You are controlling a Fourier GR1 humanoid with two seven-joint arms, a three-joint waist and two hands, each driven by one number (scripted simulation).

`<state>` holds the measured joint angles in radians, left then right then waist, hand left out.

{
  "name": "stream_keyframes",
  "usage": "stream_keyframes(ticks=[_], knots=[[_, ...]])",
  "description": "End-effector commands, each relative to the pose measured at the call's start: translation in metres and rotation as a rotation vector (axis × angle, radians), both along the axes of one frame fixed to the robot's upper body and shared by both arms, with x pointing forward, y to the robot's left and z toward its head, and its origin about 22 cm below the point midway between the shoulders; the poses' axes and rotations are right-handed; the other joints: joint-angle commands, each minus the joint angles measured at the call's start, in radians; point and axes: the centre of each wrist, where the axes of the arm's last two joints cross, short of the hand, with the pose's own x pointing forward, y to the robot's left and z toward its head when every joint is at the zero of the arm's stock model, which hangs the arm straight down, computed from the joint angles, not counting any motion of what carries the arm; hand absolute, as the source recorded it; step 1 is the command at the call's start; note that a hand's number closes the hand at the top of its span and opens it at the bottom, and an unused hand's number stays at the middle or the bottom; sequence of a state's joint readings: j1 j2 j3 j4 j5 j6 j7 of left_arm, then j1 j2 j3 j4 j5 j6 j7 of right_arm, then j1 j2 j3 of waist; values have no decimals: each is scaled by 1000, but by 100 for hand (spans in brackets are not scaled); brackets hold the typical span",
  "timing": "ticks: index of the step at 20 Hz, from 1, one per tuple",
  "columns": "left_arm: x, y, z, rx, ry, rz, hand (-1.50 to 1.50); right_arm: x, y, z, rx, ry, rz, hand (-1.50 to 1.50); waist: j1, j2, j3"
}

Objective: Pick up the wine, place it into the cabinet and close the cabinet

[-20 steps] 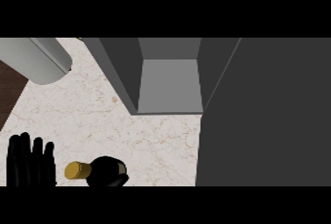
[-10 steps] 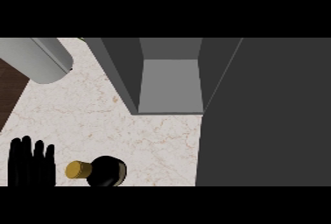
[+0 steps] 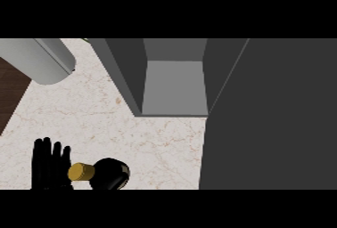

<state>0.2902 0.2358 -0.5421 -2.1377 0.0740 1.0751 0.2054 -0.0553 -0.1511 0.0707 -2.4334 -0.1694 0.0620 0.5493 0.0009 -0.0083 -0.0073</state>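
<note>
Marble counter [image 3: 132,133], left hand [image 3: 49,164] open, upright

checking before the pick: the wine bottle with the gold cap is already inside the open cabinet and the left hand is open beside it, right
Not quite. In the head view the wine bottle with its gold cap is on the counter near the lower edge, not inside the open cabinet. The left hand is indeed open beside it.

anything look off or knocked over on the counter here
Nothing is spilled or damaged. The dark wine bottle with a gold cap stands at the marble counter's near edge, beside the open black left hand. The grey cabinet is open and holds nothing visible.
</note>
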Motion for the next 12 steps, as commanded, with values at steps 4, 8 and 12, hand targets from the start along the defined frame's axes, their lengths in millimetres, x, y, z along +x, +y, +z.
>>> stream_keyframes(ticks=[4, 8, 12], knots=[[6, 21, -49, -71, -36, -30, -150, -18, -9, 14, 36, -36, 27, -150, 4, 3, 3], [1, 31, -89, -61, -41, -39, -150, -23, -1, 23, 44, -38, 39, -150, 2, 4, 4], [-10, 43, -100, -54, -56, -51, -150, -43, -5, 22, 30, -18, 55, -150, -6, 4, 6]])
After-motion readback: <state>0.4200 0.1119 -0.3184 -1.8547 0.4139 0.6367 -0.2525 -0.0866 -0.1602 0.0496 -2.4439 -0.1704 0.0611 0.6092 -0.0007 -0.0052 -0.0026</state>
